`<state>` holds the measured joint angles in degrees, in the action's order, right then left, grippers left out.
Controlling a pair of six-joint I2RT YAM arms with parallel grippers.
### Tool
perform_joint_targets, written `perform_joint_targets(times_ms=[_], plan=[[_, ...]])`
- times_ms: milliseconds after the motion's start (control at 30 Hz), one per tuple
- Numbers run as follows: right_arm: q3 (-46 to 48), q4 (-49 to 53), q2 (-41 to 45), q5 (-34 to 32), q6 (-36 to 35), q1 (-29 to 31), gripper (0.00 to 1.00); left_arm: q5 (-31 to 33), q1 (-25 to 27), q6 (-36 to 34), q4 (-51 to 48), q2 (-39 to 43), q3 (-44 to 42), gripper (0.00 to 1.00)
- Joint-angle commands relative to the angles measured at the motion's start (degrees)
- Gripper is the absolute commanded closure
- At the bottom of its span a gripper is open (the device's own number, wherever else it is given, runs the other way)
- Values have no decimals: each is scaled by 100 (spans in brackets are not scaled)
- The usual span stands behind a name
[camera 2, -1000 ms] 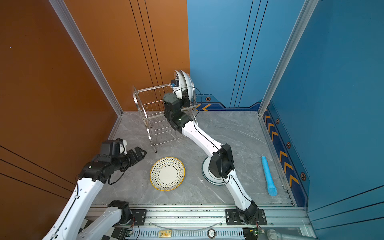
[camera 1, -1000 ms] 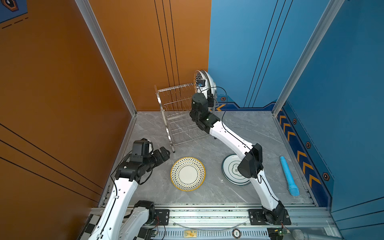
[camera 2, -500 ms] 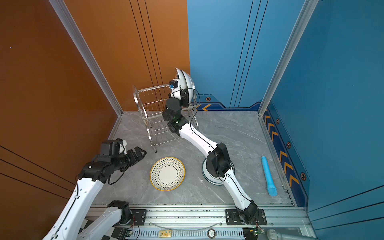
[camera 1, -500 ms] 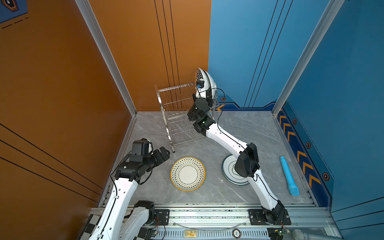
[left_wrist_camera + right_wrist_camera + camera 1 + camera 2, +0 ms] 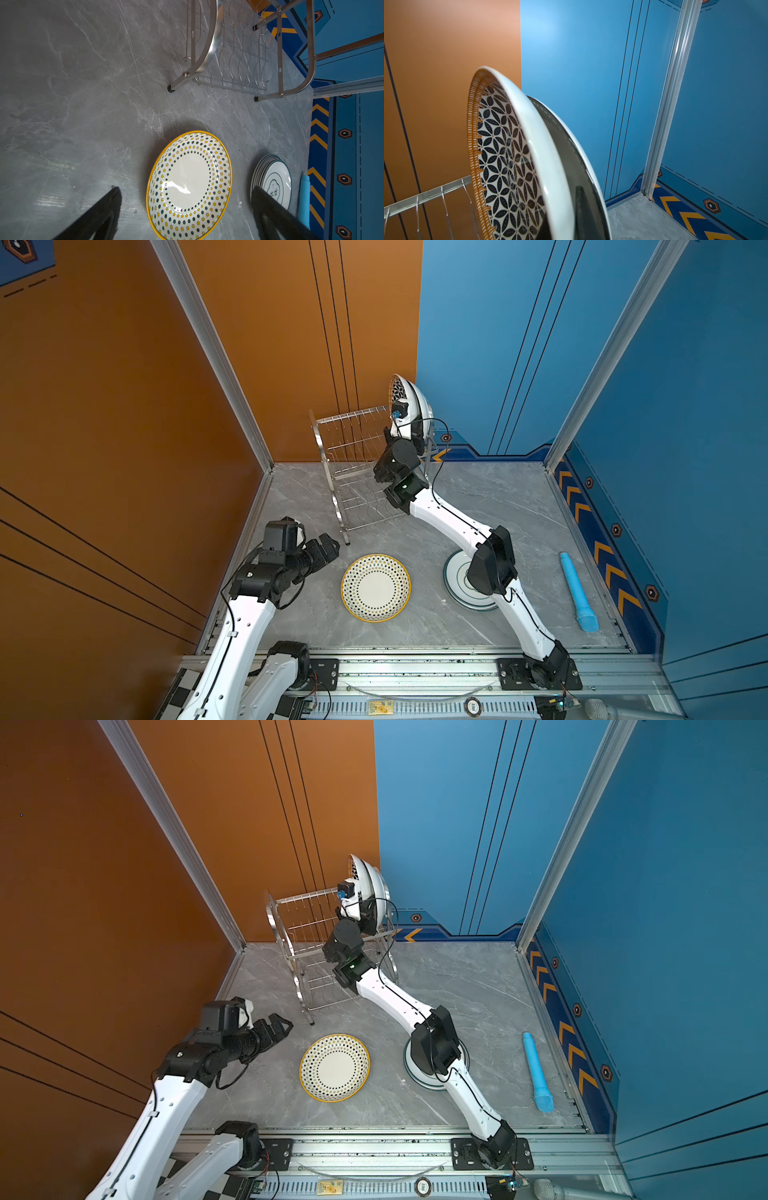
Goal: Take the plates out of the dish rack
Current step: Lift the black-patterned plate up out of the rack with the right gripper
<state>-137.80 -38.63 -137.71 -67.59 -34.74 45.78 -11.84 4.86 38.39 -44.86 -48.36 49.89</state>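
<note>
Right gripper (image 5: pixel 404 425), pinched shut on the rim of a round white plate with black petal lattice and orange edge (image 5: pixel 500 145), held it on edge above the shiny steel wire dish rack (image 5: pixel 353 472). Left gripper (image 5: pixel 282 1027) hung spread wide over the grey marbled tabletop (image 5: pixel 478 497), enclosed by an orange wall (image 5: pixel 124 406) and a blue wall (image 5: pixel 685 406). In both top views the right arm half hid the teal-rimmed plate stack (image 5: pixel 274 182); the left wrist view showed it partly hidden by a finger, near a yellow-rimmed dotted plate (image 5: pixel 189 182).

The dish rack (image 5: pixel 209 47) is bright polished metal, with mirror-shiny tubes and thin wires. The dotted plate (image 5: pixel 187 182) and the patterned plate (image 5: pixel 542 166) are smooth glazed ceramic with glossy highlights. The desk (image 5: pixel 83 104) is a grey, veined, stone-look surface with a dull sheen, and the blue tube (image 5: pixel 575 589) looks matt.
</note>
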Motion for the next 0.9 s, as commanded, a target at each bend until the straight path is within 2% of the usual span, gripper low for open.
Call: perform_joint_targets(times_ms=[0,200,367,867], plan=[[-142,-682,367,380,80,58,100,-48,-73,-7,-130,65,-57,2],[-135,-1052,392,445,-252,92,100,-67,-73,26,-129,159,-125,2],[-129,-1080,462,474,-253,115,100,-65,-82,54,-137,182,-143,2],[531,331,1241,858,1630,188,100,-42,-91,46,-136,212,-213,2]])
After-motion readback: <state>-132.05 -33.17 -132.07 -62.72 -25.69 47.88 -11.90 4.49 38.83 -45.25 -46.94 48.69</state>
